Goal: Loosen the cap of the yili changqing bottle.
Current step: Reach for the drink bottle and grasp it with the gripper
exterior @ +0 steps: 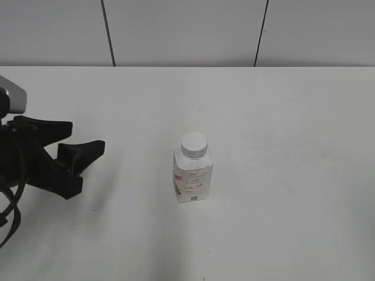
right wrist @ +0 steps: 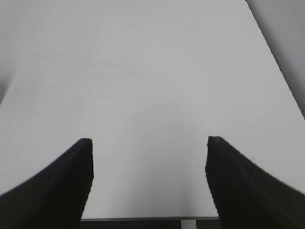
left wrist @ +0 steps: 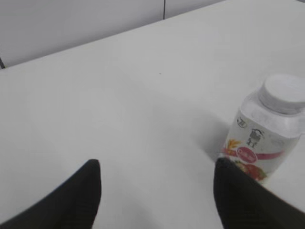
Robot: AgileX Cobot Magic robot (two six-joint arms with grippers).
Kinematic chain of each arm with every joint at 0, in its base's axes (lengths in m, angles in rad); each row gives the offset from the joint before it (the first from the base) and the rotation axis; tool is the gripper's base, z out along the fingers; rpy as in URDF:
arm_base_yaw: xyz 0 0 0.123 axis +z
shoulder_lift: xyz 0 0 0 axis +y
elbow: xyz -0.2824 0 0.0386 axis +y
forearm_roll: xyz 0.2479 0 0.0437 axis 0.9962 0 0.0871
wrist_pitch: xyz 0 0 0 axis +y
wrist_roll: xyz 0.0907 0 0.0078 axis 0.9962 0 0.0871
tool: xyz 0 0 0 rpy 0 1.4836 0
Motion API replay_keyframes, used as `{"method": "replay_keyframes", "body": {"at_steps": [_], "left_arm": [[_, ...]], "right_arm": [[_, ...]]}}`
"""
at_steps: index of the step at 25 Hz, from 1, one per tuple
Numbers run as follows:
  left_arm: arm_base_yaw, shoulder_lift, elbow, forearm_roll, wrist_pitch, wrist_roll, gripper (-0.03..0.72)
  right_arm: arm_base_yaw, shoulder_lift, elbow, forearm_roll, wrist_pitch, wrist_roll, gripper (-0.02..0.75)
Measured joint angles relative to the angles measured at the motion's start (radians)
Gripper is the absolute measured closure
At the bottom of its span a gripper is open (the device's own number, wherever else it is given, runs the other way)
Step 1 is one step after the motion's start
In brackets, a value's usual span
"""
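Exterior view shows the small squarish white plastic bottle (exterior: 193, 175) upright mid-worktop (exterior: 281, 117), its round white screw cap (exterior: 194, 144) on. Well apart, by the left edge, the black left claw (exterior: 82, 161) stands spread and empty. Right claw (right wrist: 147, 167) spread, over bare worktop near an edge.

Yili changqing bottle (exterior: 193, 178): white plastic, smooth, faint sheen; printed label glossy. Cap (exterior: 194, 144): white plastic, matt, flat top. Bench (exterior: 281, 129): white, smooth, matt. Left hand (left wrist: 155, 191): black, matt. Right hand (right wrist: 148, 179): black, finely ribbed fingers (right wrist: 233, 181).
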Motion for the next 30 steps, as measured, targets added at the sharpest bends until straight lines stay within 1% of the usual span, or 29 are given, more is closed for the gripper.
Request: {"method": "replay_keyframes", "body": {"at_steps": [3,6,11,16,21,23,30], "left_arm": [[0.000,0.044,0.000,0.072,-0.024,-0.024,0.228],[0.000,0.091,0.000,0.166,-0.091,-0.052,0.228],[0.009,0.192,-0.007,0.299,-0.147,-0.070,0.228],[0.026,0.284,-0.055,0.427,-0.234,-0.085,0.228],[0.042,0.367,-0.125,0.558,-0.270,-0.086,0.228],[0.051,0.398,-0.164,0.595,-0.282,-0.086,0.228],[0.059,0.475,-0.253,0.642,-0.301,-0.086,0.206]], "right_arm": [[0.000,0.000,0.000,0.000,0.000,0.000,0.160],[0.000,0.000,0.000,0.000,0.000,0.000,0.160],[0.000,0.000,0.000,0.000,0.000,0.000,0.160],[0.000,0.000,0.000,0.000,0.000,0.000,0.160],[0.000,0.000,0.000,0.000,0.000,0.000,0.160],[0.000,0.000,0.000,0.000,0.000,0.000,0.160],[0.000,0.000,0.000,0.000,0.000,0.000,0.160]]}}
